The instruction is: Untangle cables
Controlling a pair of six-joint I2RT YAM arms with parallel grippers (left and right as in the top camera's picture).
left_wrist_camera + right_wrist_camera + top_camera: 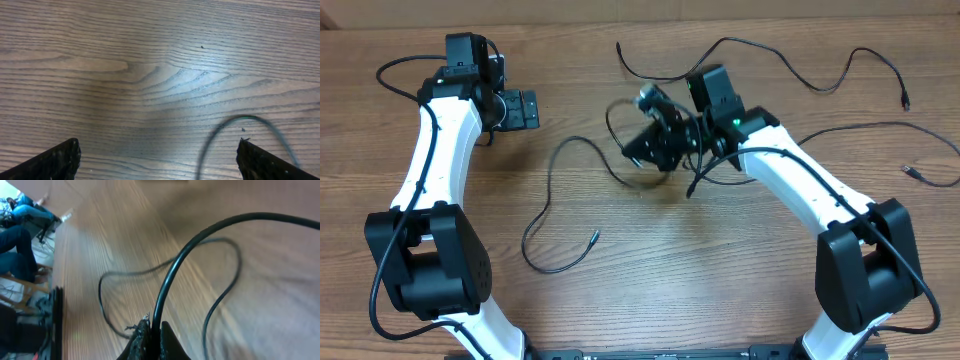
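Several thin black cables lie spread over the wooden table. One cable (542, 205) runs from the middle down to a plug tip near the front. Another cable (772, 50) snakes along the back. A third cable (880, 126) trails off to the right. My right gripper (645, 150) hovers over the middle, shut on a cable loop (616, 125). In the right wrist view the right gripper (154, 326) pinches that cable (172, 270), which arcs up and right. My left gripper (527, 110) is open at the back left, apart from the cables. In its wrist view the left gripper (157, 146) spans bare wood, with a blurred cable loop (260, 121) near the right finger.
A loose plug end (913, 173) lies near the table's right edge. The table's far edge (620, 22) runs along the top of the overhead view. People's legs and chairs (20, 235) show beyond the table in the right wrist view.
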